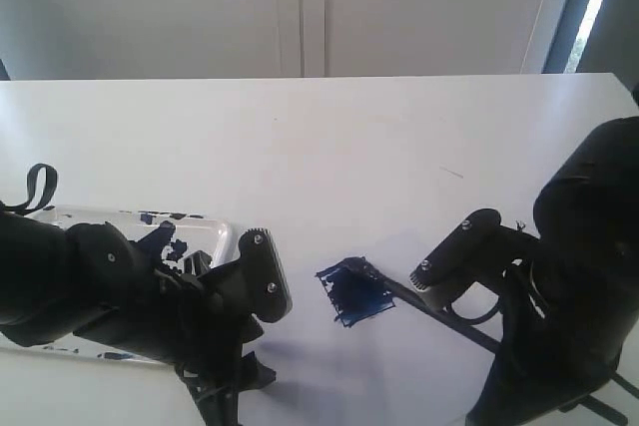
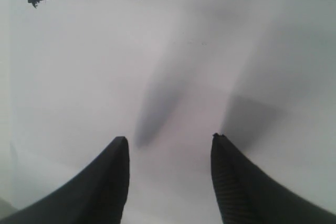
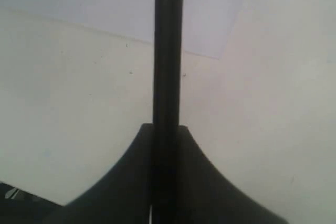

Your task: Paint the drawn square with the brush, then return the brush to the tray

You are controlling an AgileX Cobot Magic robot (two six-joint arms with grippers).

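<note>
Blue-smeared drawn square (image 1: 354, 293) mid-table, brush (image 1: 401, 292) tip at its edge, paint-spattered tray (image 1: 216, 229) well apart behind the left arm (image 1: 100, 276).

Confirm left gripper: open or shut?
Open. The left gripper shows a wide gap between its fingers, only white paper behind; nothing held.

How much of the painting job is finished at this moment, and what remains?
Looks done: the drawn square is mostly smeared dark blue. In hand: the right gripper clamps the brush, its tip by the square. Left: returning the brush to the tray; the left gripper is open, holding nothing.
</note>
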